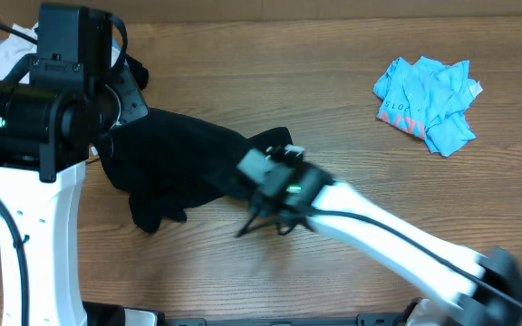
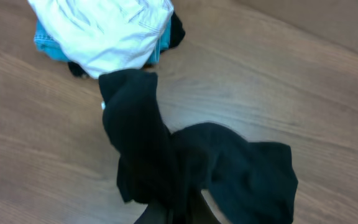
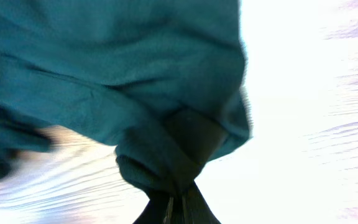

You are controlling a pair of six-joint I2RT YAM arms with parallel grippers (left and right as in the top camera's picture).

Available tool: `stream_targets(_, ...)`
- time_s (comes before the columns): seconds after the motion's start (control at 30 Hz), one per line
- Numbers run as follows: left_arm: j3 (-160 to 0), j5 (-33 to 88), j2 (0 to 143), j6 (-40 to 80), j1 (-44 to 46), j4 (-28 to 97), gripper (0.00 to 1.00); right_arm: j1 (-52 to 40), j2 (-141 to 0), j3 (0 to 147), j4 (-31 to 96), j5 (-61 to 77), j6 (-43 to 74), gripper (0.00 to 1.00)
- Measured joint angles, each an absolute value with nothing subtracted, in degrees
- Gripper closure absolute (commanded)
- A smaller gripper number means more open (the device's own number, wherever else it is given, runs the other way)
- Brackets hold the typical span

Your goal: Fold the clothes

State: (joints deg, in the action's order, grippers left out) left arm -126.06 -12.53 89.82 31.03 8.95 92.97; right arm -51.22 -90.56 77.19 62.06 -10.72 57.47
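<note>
The large plain black soft-fabric T-shirt (image 1: 179, 163) hangs crumpled above the left-centre area of the brown wood-grain table (image 1: 333, 54), between the two arms. It is bunched and not spread flat; no sleeve or neck label can be made out. The left gripper (image 2: 176, 214) sits at the bottom edge of the left wrist view. The black fabric narrows to a tight bunch at that point, and the fingers are closed on it with no gap visible, although the dark fingers are hard to separate from the dark cloth. From this bunch, one long strip of the shirt runs up the view, and its end appears just beside a pale cream garment (image 2: 110, 31) that is heaped at the far-left corner of the table. A bright blue fabric item (image 2: 45, 43) shows under the edge of that heap. A second, wider lobe of the shirt spreads to the right of the strip and hangs above the table. The right gripper (image 3: 176, 208) is pinched fully closed on a fold of the same shirt. The right wrist view is strongly overexposed, so the cloth reads as teal there and the table as white. In the overhead view the right arm reaches in from the lower right corner and meets the right-hand edge of the shirt. A crumpled light blue T-shirt with red print (image 1: 429, 101) lies well apart at the upper right of the table, untouched by either arm.
</note>
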Motion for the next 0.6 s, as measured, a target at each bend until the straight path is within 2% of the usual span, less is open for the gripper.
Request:
stream_targets(0.27,-126.1,-8.5,76.8,32.9,11.8,96.9,0.96,-46.9,-66.4,78.4,69.8,-17.9,58.2,0.96)
stream_targets(0.5,-126.1,-6.5,67.9,35.8,20.3,97.0,0.96,-46.9,-62.5,92.3,79.3,-24.5,57.8,0.96)
stream_targets(0.6,-127.5,-5.8,66.6,36.2,20.6,97.0,0.96,-46.9,-62.3,98.3,80.6,-26.5,56.5,0.96)
